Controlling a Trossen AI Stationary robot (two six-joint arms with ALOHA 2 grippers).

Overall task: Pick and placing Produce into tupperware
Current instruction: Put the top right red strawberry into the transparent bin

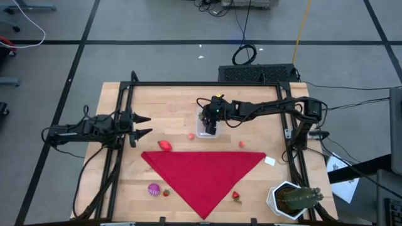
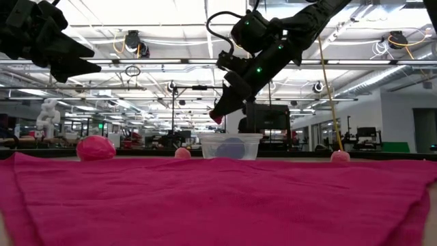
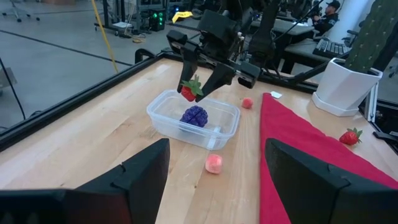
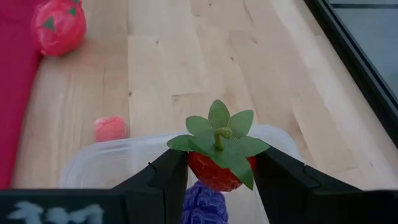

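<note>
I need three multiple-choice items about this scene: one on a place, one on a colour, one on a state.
1. Where is the strawberry held by the right end effector?
A. above the tupperware
B. on the red cloth
C. beside the cactus

2. What colour is the produce already in the tupperware?
A. yellow
B. purple
C. white

3. What is the left end effector doing?
A. holding produce
B. pressing the cloth
C. open, empty

Key: 1 A, the left wrist view shows it over the tub. 2 B, seen through the clear wall. 3 C, fingers apart at the table's left.
</note>
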